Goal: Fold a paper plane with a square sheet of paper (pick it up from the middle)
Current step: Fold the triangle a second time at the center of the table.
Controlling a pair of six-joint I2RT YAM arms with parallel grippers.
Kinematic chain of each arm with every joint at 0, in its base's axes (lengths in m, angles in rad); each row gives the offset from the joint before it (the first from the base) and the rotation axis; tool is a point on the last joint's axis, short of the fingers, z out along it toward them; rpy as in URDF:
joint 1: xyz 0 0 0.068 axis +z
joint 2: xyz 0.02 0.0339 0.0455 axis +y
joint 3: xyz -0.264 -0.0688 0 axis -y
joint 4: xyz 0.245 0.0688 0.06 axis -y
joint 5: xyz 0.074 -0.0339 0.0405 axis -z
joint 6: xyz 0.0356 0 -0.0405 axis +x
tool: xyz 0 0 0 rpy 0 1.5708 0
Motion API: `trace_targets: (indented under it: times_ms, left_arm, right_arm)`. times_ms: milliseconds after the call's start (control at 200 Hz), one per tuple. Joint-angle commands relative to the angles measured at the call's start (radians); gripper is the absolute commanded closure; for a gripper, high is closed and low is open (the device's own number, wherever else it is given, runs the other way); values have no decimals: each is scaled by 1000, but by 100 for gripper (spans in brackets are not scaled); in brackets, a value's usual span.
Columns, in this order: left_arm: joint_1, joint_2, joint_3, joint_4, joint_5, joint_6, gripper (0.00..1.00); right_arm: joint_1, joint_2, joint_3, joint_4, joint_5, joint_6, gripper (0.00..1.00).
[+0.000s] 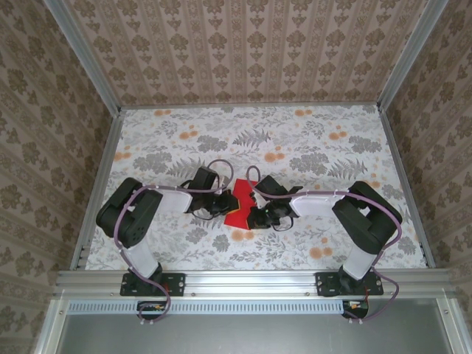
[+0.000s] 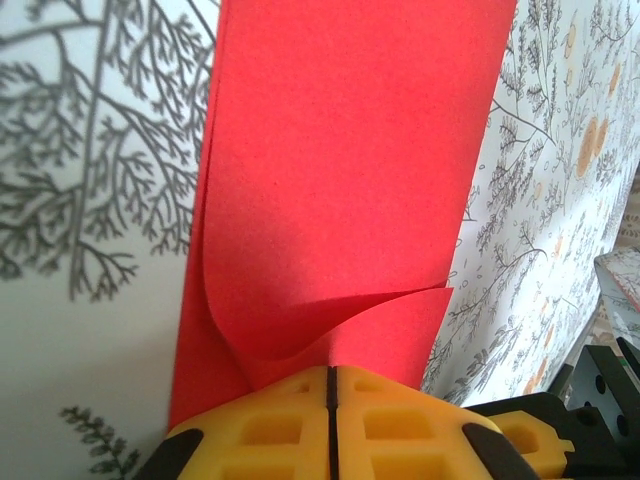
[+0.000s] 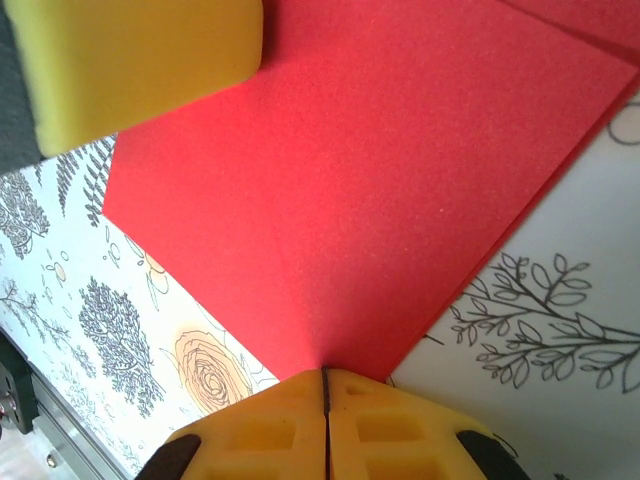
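Sheet: I see a bright red folded paper sheet [image 2: 340, 180].
Left gripper [image 2: 330, 378]: pinching its curled edge.
Right gripper [image 3: 325, 378]: pinching its corner.

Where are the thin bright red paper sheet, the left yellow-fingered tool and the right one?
thin bright red paper sheet [image 2: 340, 180]: left wrist view, middle of its flat face.
left yellow-fingered tool [image 2: 330, 372]: left wrist view, seam between its closed fingertips.
right yellow-fingered tool [image 3: 324, 373]: right wrist view, seam between its closed fingertips.
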Motion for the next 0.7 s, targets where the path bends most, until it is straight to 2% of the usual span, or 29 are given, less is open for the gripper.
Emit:
trace_targets:
  times_ms: [0, 250, 485, 625, 695]
  left_arm:
    - [65, 55, 23, -126, -166, 93, 93]
    - [82, 69, 145, -263, -212, 167, 93]
    - [106, 70, 179, -296, -198, 194, 93]
    - [104, -18, 172, -248, -99, 121, 91]
    - [97, -86, 170, -261, -105, 110, 90]
  right_arm:
    - [7, 60, -54, -193, 60, -13, 92]
    - [7, 49, -51, -201, 60, -12, 92]
    - [5, 26, -56, -202, 62, -12, 92]
    - [7, -6, -35, -201, 52, -18, 91]
    - [6, -32, -20, -192, 48, -13, 91]
